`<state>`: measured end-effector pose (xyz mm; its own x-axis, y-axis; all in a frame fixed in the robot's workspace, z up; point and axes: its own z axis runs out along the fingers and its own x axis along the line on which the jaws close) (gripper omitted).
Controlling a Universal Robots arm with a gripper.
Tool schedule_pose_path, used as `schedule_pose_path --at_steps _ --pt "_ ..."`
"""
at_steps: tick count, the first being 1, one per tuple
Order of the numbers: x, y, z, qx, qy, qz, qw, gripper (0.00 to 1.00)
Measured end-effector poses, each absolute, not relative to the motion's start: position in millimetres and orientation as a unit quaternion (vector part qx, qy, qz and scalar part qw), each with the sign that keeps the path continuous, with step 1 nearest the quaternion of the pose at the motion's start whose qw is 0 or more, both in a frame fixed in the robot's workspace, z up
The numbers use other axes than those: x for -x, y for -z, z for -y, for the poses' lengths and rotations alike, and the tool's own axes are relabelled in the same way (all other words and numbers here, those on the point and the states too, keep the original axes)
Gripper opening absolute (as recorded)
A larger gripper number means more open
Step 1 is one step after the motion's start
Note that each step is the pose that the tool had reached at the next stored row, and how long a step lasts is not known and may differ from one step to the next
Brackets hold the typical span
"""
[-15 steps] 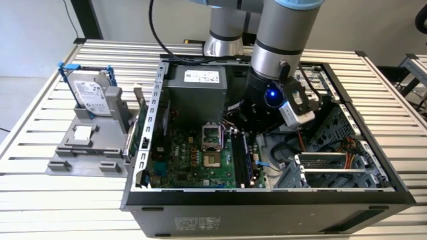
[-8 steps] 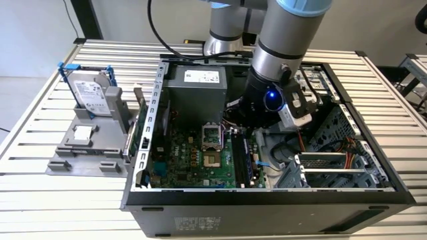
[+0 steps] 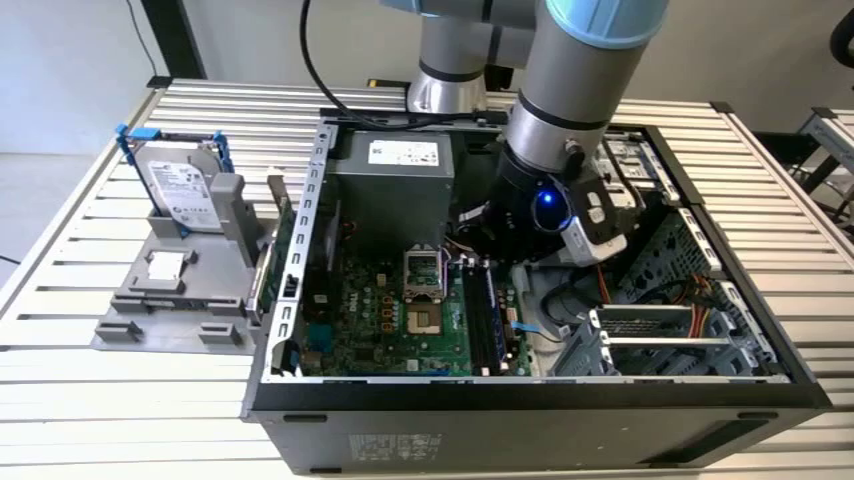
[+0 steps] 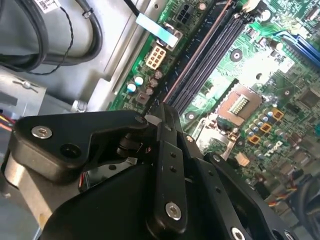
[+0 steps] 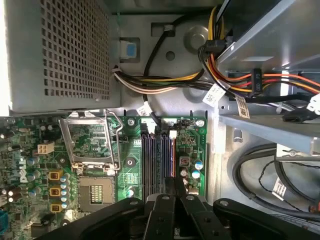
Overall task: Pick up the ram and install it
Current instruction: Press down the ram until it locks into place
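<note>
Item: open computer case (image 3: pixel 747 330) on a slatted table (image 3: pixel 80 400), seen from above in the exterior view.

- Arm (image 3: pixel 554 120): reached down into the case, its wrist over the far end of the memory slots (image 3: pixel 478 310).
- Gripper (image 5: pixel 175 186): seen in both wrist views (image 4: pixel 165 117). The fingers (image 5: pixel 161 210) are drawn close together, almost touching. Nothing can be made out pinched between them. The tips are held just above the slots (image 5: pixel 157 155), near the end toward the power supply.
- Ram (image 3: pixel 283 250): stood in the memory slots, under the gripper.
- Expansion card: a long thin board, green along its edge. It is stood on its long edge at the side of the grey holder (image 3: pixel 174 300), just beside the case's outer wall and well apart from the gripper.
- Hard drive (image 3: pixel 180 190): stood tilted in its blue frame on the same holder, toward the exterior view's left.
- Motherboard (image 5: pixel 190 145): green, with the processor socket (image 5: pixel 92 150) open beside the slots.
- Power supply (image 5: pixel 60 55): a perforated grey box, with a cable bundle (image 5: pixel 165 82) led out from it.
</note>
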<state>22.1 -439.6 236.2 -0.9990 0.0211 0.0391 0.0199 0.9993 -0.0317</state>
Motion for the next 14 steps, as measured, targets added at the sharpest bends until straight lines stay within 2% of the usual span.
schedule_pose_path --at_steps 14 --pt "-22 -219 442 0.013 -0.018 1.0 0.02 0.0"
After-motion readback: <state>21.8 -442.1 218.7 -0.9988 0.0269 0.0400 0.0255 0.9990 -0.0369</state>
